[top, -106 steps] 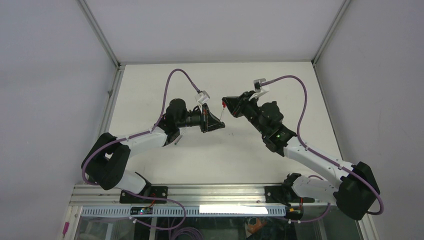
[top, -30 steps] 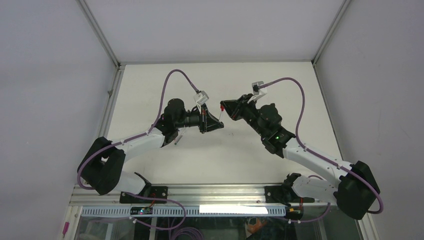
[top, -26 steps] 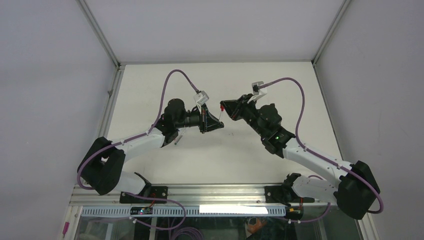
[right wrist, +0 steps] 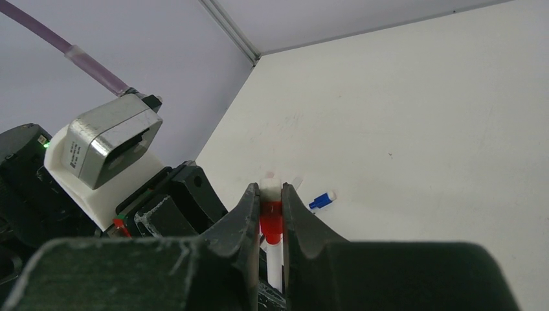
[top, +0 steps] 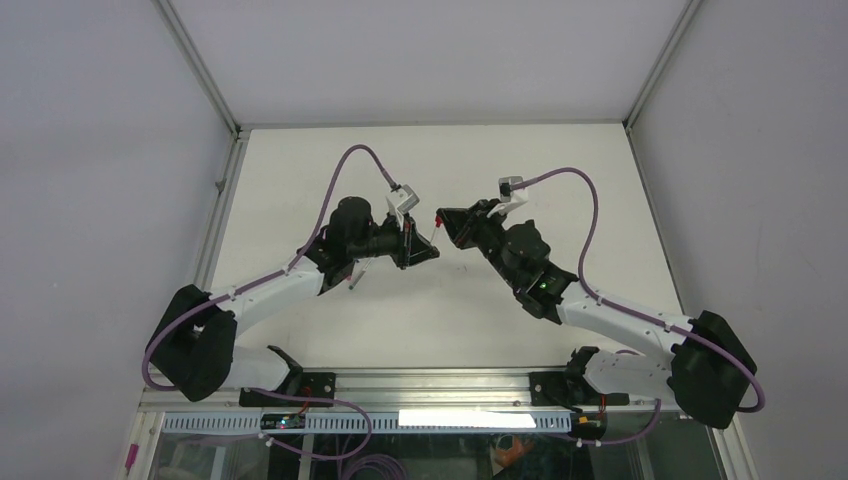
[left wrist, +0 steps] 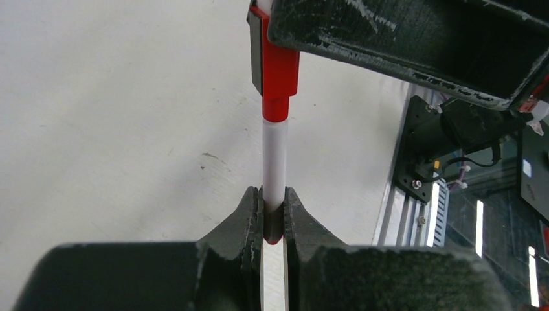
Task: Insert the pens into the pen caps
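My left gripper [left wrist: 273, 194] is shut on a white pen [left wrist: 274, 155] that points up and away from it. My right gripper [right wrist: 271, 189] is shut on a red pen cap [right wrist: 272, 220]. The cap [left wrist: 280, 84] sits over the pen's upper end, so the tip is hidden. The white pen body [right wrist: 274, 269] shows below the cap between the right fingers. In the top view both grippers meet above mid-table, left [top: 428, 248] and right [top: 446, 222], with the red cap [top: 439, 216] between them. A blue cap [right wrist: 322, 199] lies on the table beyond the right gripper.
A thin pale pen [top: 357, 272] lies on the white table [top: 520, 150] partly under the left arm. Two small pale pieces [right wrist: 296, 181] peek out behind the right fingers; what they are is unclear. The metal front rail [left wrist: 414, 207] runs along the near edge.
Both arms have shifted a little to the left and the two grippers have drawn closer together. The red cap has come down toward the left gripper's pen.
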{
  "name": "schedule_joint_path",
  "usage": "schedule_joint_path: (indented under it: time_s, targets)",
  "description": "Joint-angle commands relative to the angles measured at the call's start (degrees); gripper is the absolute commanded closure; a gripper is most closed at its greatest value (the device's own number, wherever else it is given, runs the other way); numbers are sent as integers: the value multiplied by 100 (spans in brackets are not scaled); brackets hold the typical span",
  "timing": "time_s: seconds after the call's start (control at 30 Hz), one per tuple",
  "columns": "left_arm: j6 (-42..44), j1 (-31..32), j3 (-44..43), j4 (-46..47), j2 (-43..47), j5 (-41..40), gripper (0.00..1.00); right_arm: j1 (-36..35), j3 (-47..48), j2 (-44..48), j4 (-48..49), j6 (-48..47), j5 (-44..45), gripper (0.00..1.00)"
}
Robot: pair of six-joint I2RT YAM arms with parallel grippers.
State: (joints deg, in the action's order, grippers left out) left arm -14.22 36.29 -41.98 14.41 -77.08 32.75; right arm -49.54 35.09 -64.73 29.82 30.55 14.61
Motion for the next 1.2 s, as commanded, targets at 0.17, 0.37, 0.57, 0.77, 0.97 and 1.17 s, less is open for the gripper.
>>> schedule_joint_path:
  time_s: [0.17, 0.37, 0.57, 0.77, 0.97, 1.17]
  targets:
    - [470, -149, -598, 696, 576, -1188, 100, -379, -12, -325, -1625, 364, -646, 100]
    - [476, -149, -771, 772, 431, -1202, 100, -515, 158, -859, -1596, 534, -834, 100]
    - [552, -149, -1027, 666, 396, -1608, 100, -679, 359, -1271, -1876, 707, -736, 100]
    - [289, -140, -866, 969, 536, -3081, 100, -756, 592, -1461, -2226, 804, -568, 100]
    - [263, -140, -1026, 1267, 323, -2872, 100, -881, 792, -1693, -2297, 650, -596, 100]
    - [653, -251, -1222, 1456, 199, -1133, 100, -891, 710, -1601, -2210, 284, -1020, 100]
